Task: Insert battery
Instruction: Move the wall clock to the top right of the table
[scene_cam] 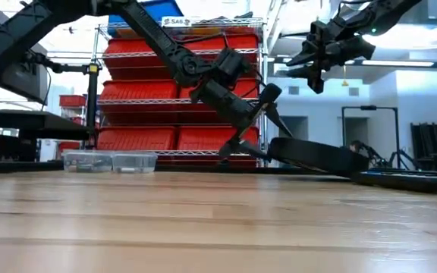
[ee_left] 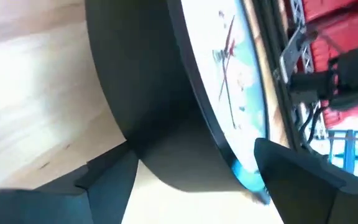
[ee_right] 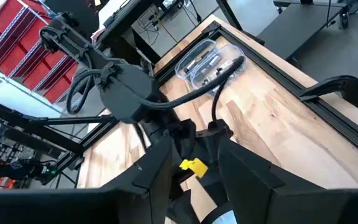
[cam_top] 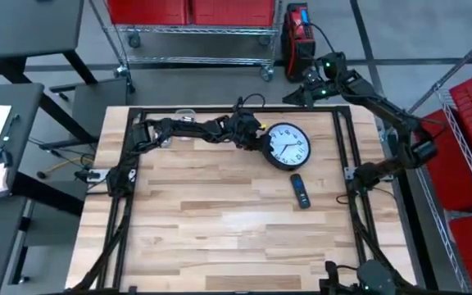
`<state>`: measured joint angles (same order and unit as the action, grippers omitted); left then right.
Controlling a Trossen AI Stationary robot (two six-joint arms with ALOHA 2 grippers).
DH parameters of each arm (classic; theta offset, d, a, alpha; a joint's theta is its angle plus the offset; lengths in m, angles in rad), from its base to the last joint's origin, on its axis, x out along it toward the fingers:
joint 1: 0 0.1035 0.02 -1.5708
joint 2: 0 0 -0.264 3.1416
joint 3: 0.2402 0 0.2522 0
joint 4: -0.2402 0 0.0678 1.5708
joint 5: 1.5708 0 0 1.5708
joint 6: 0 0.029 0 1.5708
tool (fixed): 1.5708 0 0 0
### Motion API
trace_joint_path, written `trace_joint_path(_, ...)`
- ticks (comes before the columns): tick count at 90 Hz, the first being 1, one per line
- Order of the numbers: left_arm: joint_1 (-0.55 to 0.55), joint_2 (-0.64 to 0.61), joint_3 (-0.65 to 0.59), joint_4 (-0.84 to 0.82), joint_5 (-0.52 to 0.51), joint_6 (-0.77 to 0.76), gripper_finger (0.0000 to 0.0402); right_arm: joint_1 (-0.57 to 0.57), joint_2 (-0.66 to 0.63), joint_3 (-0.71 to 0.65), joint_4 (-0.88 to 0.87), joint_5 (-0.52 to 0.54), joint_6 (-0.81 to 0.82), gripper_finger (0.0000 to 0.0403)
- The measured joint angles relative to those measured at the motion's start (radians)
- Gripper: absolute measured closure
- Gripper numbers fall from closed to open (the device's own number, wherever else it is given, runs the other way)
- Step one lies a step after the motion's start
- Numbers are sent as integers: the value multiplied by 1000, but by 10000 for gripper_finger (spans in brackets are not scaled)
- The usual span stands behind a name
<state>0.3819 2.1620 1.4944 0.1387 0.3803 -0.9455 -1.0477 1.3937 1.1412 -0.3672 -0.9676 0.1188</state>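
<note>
A round black-rimmed wall clock [cam_top: 288, 146] with a white face lies face up at the far middle of the wooden table. In the low view the clock [scene_cam: 321, 157] is tilted, its left edge raised. My left gripper [cam_top: 258, 138] reaches along the far edge and is shut on the clock's left rim. My right gripper [cam_top: 306, 92] hangs open high above the far right corner with nothing between its fingers, and is seen raised [scene_cam: 315, 61] in the low view. Batteries show in the clear plastic boxes at the far edge. My left gripper pinches the clock's left rim [ee_left: 185, 155] between its two fingers, one on the face side [ee_left: 291, 174] and one on the black back [ee_left: 107, 180]. The fingers come slanting down from the table's left. The held edge [scene_cam: 278, 144] is raised; the opposite edge [scene_cam: 359, 168] rests on the table.
A flat black remote-like device [cam_top: 301, 191] lies just near of the clock. Two clear plastic boxes [cam_top: 185, 115] holding batteries stand at the far edge, left of the clock. The near half of the table [cam_top: 220, 238] is bare wood. Red bins on wire shelves stand behind.
</note>
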Motion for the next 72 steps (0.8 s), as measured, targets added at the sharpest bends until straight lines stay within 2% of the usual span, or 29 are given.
trace_joint_path(9, 9, 0, 0, -39, 68, 2, 99, 0, 0, 0, 0, 1, -14, 280)
trace_joint_path(17, 11, -1, 0, -71, 85, 6, 99, 0, 0, 0, -1, 1, -16, 280)
trace_joint_path(34, 5, -49, 0, -209, -61, 76, 99, 8, 0, 0, -68, 2, -46, 280)
trace_joint_path(47, -15, -146, 0, -340, -127, 187, 99, 81, 0, 0, -191, 23, -126, 280)
trace_joint_path(56, -37, -245, 0, -466, -192, 276, 99, 197, 0, 0, -281, 136, -218, 280)
trace_joint_path(72, -90, -458, 0, -724, -319, 410, 99, 455, 1, -1, -326, 464, -372, 280)
